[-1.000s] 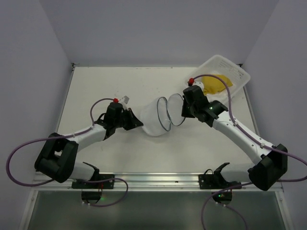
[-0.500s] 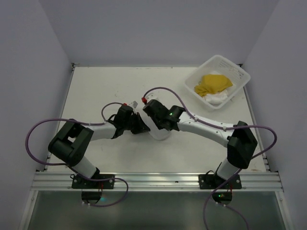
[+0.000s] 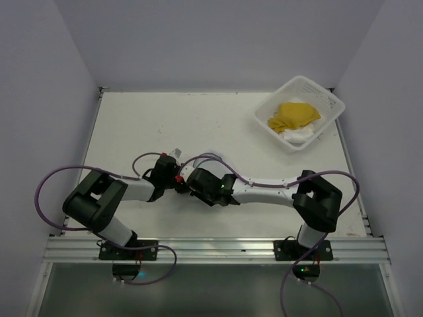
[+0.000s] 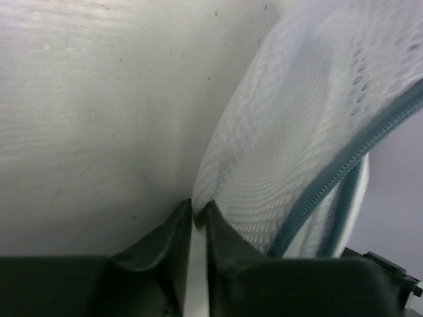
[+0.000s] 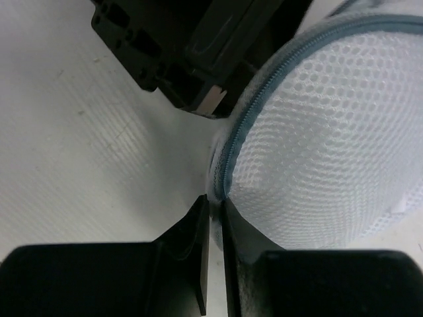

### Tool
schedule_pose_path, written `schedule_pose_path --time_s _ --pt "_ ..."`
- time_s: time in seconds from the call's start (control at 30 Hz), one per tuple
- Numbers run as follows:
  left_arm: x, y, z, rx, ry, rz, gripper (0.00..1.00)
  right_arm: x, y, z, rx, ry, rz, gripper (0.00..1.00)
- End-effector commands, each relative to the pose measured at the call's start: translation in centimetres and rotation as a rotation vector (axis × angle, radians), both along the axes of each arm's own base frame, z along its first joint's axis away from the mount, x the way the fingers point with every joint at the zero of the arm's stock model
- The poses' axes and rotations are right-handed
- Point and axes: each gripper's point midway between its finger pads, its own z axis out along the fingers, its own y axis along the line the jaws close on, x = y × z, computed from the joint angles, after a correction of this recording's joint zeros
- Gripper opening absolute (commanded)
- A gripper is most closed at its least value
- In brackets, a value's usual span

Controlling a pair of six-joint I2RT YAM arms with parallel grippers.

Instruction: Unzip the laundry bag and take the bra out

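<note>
Just one laundry bag (image 5: 317,132), one tub (image 3: 332,100).

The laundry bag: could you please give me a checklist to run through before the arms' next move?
1. Hold of the left claw on the mesh edge of the laundry bag: loosening, the claw is opening.
2. Hold of the right claw on the bag's rim beside the zipper band: ok.
3. Zipper slider inside the right claw: cannot tell.
4. Zipper opened: cannot tell.
5. Bra inside the bag: cannot tell, the mesh hides it.
6. The tub apart from both arms: ok.
</note>
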Motion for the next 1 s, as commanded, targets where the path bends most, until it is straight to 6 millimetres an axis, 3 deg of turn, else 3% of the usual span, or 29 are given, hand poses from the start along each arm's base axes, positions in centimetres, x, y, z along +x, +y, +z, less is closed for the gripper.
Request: schedule_pose_path --time_s 0.0,0.17,0.2,0.3,0.4,0.53,0.67,0.77,0.9,0.97 --pt "-0.6 2.4 -1.1 0.040 0.020 0.076 0.24 -1.6 2.9 0.1 0.138 0.076 0.115 0.13" --pt "-1.5 5.1 -1.6 0.119 0.037 0.148 0.51 -2.9 2.8 -2.6 0.134 0.150 0.139 0.15" --pt "-1.6 5.7 -1.2 0.128 0.020 0.163 0.64 -3.0 2.9 -2.8 0.138 0.155 0.140 0.17" --pt "-1.7 8.1 -0.9 0.184 0.022 0.226 0.83 -3.5 2.9 -3.1 0.150 0.179 0.148 0.24" --pt "-1.8 10.5 -0.3 0.234 0.028 0.294 0.92 -3.6 3.3 -2.6 0.172 0.186 0.148 0.34" --pt "-1.8 12.7 1.1 0.304 0.010 0.360 0.97 -3.0 4.2 -0.9 0.201 0.168 0.148 0.43" --pt "-0.9 13.8 3.2 0.363 -0.040 0.373 1.00 -1.7 4.9 3.3 0.264 0.127 0.126 0.50" --pt "-0.1 14.1 4.9 0.384 -0.073 0.369 1.00 0.5 3.9 7.3 0.322 0.064 0.052 0.56" --pt "1.0 13.8 7.3 0.360 -0.133 0.366 1.00 5.4 0.5 10.1 0.342 0.022 -0.111 0.66" --pt "1.4 12.9 8.2 0.323 -0.168 0.335 1.00 6.4 -0.7 11.0 0.359 0.024 -0.146 0.66"
